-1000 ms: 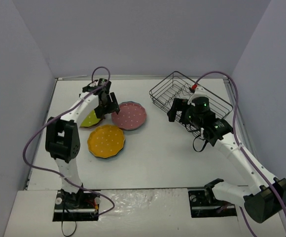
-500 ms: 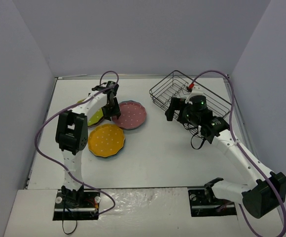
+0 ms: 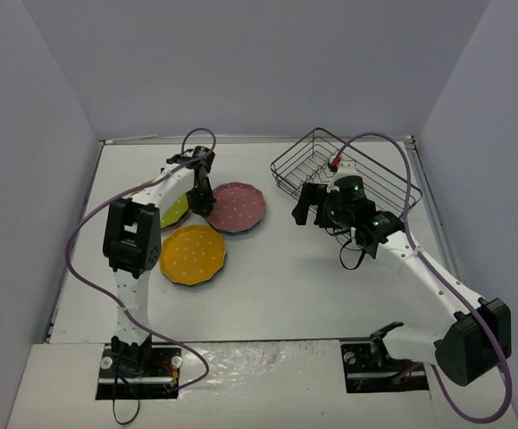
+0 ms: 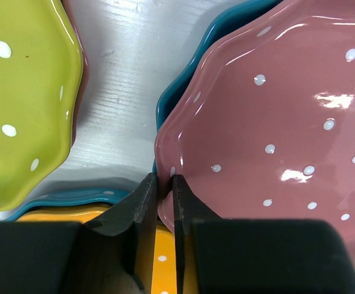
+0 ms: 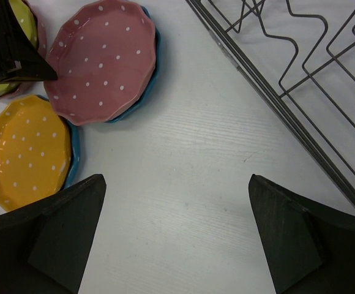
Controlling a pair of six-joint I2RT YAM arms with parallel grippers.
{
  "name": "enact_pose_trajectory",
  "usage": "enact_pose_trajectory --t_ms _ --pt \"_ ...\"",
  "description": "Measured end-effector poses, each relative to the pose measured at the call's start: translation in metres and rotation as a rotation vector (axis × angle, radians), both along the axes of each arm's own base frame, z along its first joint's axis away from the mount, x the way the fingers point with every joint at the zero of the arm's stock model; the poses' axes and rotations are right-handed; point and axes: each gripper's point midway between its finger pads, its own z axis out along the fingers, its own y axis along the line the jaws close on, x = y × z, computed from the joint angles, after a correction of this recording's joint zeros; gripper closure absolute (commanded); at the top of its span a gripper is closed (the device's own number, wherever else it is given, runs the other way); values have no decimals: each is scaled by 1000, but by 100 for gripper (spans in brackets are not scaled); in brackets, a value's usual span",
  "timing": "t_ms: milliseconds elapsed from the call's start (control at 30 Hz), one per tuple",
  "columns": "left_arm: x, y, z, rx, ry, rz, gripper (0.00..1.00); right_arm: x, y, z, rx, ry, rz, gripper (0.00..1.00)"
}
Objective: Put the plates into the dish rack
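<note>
My left claw (image 4: 165,187) is clamped on the pink plate's (image 4: 269,122) rim. The rack (image 5: 269,95) lies to its right, nearer my wide-open right claw (image 5: 174,202).

pink plate (image 4: 269,122) on teal plate (image 4: 232,27), dish rack (image 3: 283,175) apart

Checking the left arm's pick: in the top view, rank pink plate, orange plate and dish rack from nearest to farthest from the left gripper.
1. pink plate, rim pinched in the left gripper.
2. orange plate, toward the arm bases.
3. dish rack, far right.
</note>
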Motion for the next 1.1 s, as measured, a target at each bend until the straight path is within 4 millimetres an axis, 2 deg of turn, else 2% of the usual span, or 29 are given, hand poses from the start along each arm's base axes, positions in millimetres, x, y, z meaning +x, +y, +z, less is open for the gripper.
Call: enact_pose_trajectory --t_ms 167,467,633,800,1100 --pt "-3 -4 3 -33 7 5 100 4 17 -17 86 48 -37 0" --pt "-8 -19 29 -157 -26 43 100 7 60 -72 236 194 -118 0" --pt "-15 -25 38 -215 -35 69 100 19 76 -80 305 199 -154 0" --pt "-27 -29 34 -266 -23 119 100 29 84 -90 359 209 -184 0" --pt "-41 -33 35 -378 -34 217 100 36 98 -98 439 220 -194 0"
